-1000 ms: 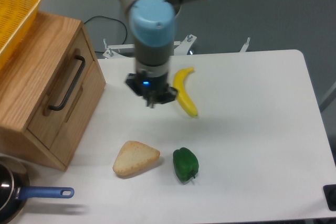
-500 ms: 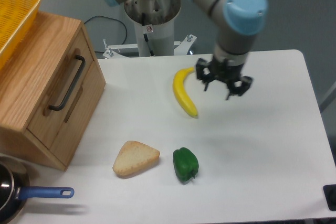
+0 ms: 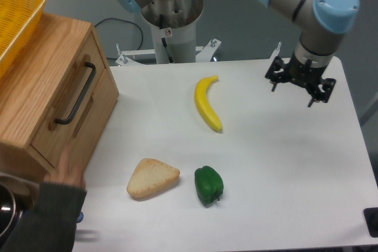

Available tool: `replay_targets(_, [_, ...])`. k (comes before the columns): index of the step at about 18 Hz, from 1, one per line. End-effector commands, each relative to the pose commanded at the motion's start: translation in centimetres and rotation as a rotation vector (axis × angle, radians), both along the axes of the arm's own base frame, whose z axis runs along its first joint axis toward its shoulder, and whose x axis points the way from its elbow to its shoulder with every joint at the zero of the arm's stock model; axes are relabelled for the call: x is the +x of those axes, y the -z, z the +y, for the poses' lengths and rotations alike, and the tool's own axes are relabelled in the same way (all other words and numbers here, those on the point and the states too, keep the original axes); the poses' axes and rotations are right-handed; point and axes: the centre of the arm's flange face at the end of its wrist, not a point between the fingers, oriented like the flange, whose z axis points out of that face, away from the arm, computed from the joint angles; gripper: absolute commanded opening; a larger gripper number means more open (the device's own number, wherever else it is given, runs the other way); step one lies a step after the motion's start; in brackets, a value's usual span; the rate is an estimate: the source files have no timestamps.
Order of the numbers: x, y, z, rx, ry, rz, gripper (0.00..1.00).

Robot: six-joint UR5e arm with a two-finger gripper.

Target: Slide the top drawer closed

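The top drawer (image 3: 66, 105) is the light-oak front panel with a long black bar handle (image 3: 76, 94), set in the wooden cabinet (image 3: 35, 81) at the left. Its front sits about flush with the cabinet face. My gripper (image 3: 297, 90) hangs far off over the table's right side, near the back edge. It is open, with nothing between its fingers, and nowhere near the drawer.
A person's hand (image 3: 66, 168) in a grey sleeve (image 3: 44, 219) touches the cabinet's lower front corner. A banana (image 3: 207, 103), a bread wedge (image 3: 152, 178) and a green pepper (image 3: 209, 185) lie on the white table (image 3: 277, 163). A yellow wire basket (image 3: 15, 13) sits on the cabinet.
My arm swung from beside the cabinet, past the banana, to the table's right side. A person's hand and sleeve came in at the lower left, covering the pan and its blue handle.
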Motion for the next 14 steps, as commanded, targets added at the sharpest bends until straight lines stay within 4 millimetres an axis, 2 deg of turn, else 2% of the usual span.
replay_targets(4, [-1.7,3.0,-0.3,-0.027,0.013,0.011,1.00])
replay_targets(8, [-1.5,2.4,-0.4,-0.031,0.117,0.021,1.00])
replay_targets(14, [-0.9,1.4,-0.7,-0.024,0.109,0.034,1.00])
